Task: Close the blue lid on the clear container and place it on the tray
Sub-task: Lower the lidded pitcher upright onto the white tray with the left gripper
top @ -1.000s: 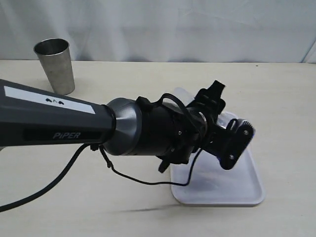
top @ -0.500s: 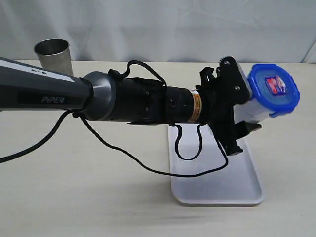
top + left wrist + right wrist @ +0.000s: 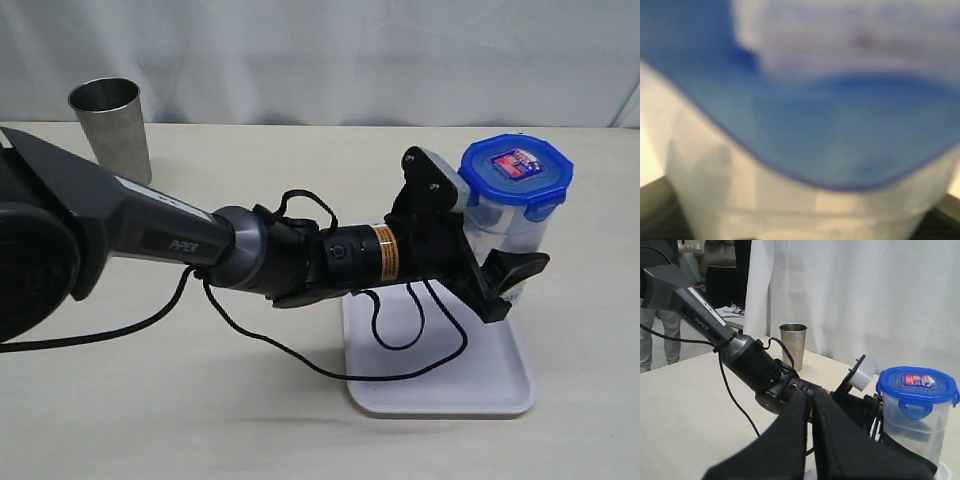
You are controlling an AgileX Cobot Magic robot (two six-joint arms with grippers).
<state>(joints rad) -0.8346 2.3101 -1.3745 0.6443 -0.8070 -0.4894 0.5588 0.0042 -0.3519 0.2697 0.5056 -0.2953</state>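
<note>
Over tray (image 3: 450, 385) | left jaws grip clear container (image 3: 510, 228), blue lid (image 3: 515, 168) on | right jaws closed

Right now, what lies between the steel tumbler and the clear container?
Bare table, then the left gripper holding the clear container; the exterior view shows it.

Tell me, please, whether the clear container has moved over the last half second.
Yes. Held by the left gripper, the clear container swung from tilted to upright and shifted left, toward the steel tumbler, above the tray.
</note>
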